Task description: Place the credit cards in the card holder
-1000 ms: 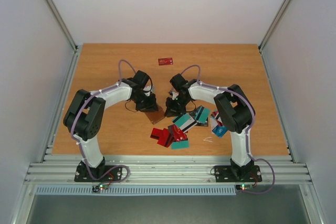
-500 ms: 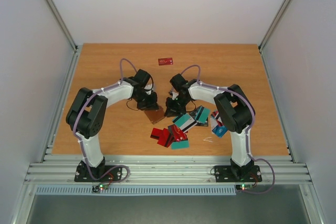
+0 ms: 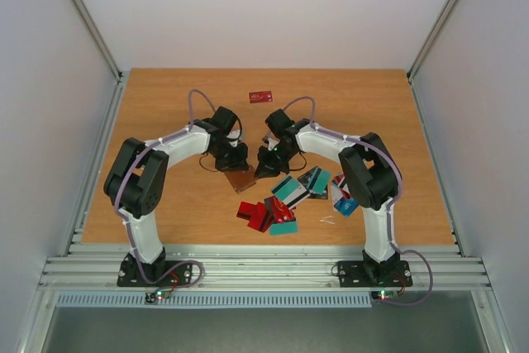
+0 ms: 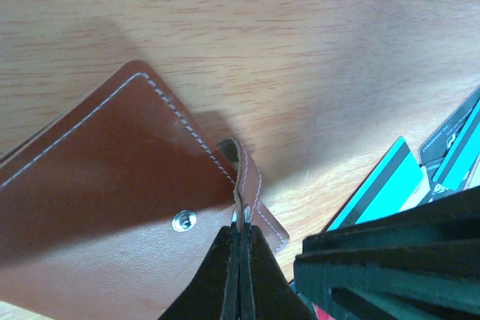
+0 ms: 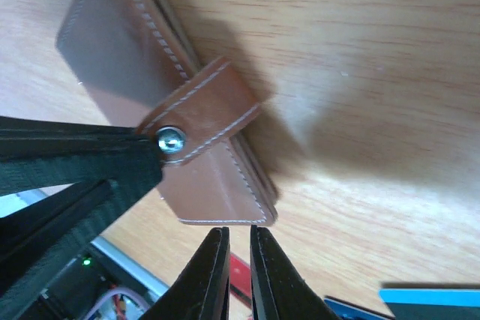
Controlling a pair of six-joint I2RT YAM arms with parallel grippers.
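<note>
The brown card holder (image 3: 241, 179) lies on the table between both grippers. My left gripper (image 4: 241, 226) is shut on its strap (image 4: 249, 177), pinching it beside the metal stud (image 4: 182, 220); the strap stands up off the holder's body (image 4: 112, 177). My right gripper (image 5: 238, 234) hovers just off the holder's (image 5: 127, 50) near edge. Its jaws stand a narrow gap apart with nothing between them. The credit cards (image 3: 289, 196), red, teal and blue, lie in a loose heap right of the holder. A teal card (image 4: 375, 185) shows beside the left fingers.
One dark red card (image 3: 261, 97) lies alone near the table's far edge. The two grippers (image 3: 235, 163) (image 3: 266, 167) sit close together over the holder. The left finger (image 5: 75, 162) fills the left of the right wrist view.
My left gripper has closed onto the holder's strap. The right gripper has shifted slightly up and left toward the holder, which has turned a little.
</note>
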